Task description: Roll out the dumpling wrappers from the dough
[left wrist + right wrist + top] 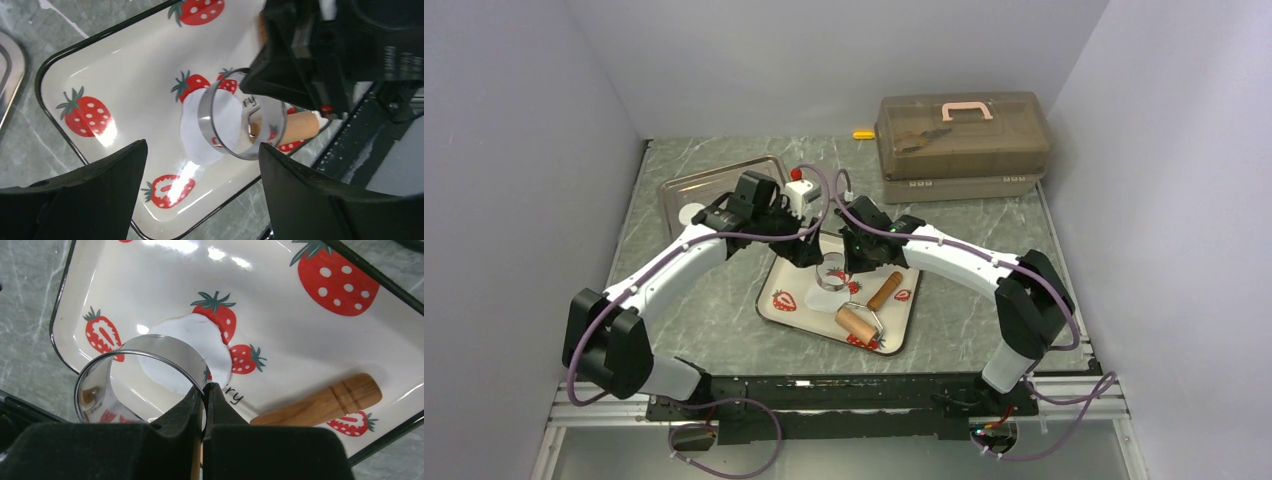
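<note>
With the right claw clenching one thin wall of the metal ring, tilted and off-centre above the flattened dough lying mid-tray, and the left claw hanging released nearby, the ring is risking twisting in the pinch and cutting lopsided.

plate: white rectangular plate with a black rim and red strawberry prints, lying mid-table
ring: shiny round metal ring, tilted on edge over the plate's middle
roller: brown wooden roller on the plate's near right part - its turned wooden handle points to the far right
tray: silver metal tray, far left, near the plate
case: translucent brown plastic case with a pink handle, far right, lid down
block: small white block with a red top, between tray and case
yellow piece: small yellow piece just left of the case
table: grey marbled table top
</note>
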Robot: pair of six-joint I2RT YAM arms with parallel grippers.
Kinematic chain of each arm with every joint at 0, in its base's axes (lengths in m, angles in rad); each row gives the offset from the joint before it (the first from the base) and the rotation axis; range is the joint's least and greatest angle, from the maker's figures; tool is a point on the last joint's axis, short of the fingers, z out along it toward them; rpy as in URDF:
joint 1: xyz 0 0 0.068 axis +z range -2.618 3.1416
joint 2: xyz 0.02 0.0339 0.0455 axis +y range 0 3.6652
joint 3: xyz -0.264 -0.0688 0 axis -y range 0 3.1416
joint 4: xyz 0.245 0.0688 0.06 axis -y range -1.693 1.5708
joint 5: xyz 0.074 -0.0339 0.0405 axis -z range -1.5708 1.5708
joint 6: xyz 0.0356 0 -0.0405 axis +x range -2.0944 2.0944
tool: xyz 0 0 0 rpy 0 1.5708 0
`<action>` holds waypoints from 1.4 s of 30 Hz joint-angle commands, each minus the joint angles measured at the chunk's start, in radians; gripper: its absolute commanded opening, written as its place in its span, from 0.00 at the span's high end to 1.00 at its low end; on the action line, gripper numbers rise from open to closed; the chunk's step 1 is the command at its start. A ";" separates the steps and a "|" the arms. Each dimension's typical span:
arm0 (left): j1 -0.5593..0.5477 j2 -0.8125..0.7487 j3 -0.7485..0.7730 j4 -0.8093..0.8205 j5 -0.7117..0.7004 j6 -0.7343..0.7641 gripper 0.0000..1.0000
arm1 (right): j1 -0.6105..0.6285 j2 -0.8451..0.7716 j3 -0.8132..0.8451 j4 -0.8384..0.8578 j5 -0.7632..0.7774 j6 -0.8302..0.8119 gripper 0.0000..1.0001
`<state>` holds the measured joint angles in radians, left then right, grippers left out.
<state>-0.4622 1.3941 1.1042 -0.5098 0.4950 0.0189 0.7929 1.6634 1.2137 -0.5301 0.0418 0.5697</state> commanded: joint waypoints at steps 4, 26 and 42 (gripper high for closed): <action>-0.077 0.060 0.032 0.038 -0.200 0.068 0.20 | 0.020 -0.014 0.038 0.074 -0.036 0.109 1.00; -0.147 0.018 -0.037 0.071 -0.475 0.129 1.00 | -0.046 -0.286 -0.168 -0.135 0.143 0.196 0.00; -0.119 -0.021 -0.059 0.080 -0.401 0.123 1.00 | -0.086 -0.122 -0.284 0.034 0.204 0.315 0.17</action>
<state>-0.5945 1.4162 1.0492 -0.4564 0.0654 0.1379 0.7258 1.5063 0.9020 -0.5804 0.2222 0.8665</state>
